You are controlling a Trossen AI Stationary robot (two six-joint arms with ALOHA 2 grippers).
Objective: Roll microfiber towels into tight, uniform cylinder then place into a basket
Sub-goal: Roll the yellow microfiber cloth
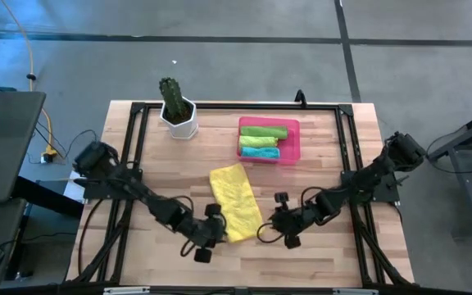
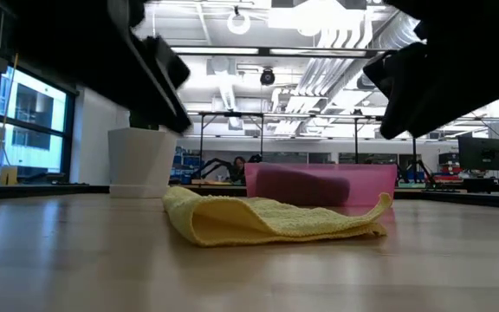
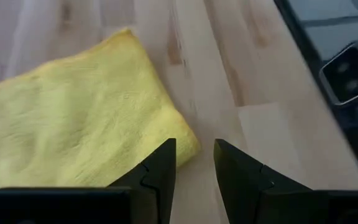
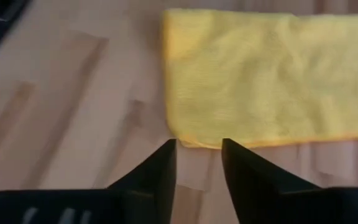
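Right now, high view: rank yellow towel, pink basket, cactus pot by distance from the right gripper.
From the right gripper:
1. yellow towel, just beside it toward table centre.
2. pink basket, at the table's far side, holding rolled towels.
3. cactus pot, far-left corner.

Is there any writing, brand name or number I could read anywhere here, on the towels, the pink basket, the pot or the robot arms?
None readable: the yellow towel, pink basket, white pot and both arms show no legible text. Anything in the room behind is too blurred to read.
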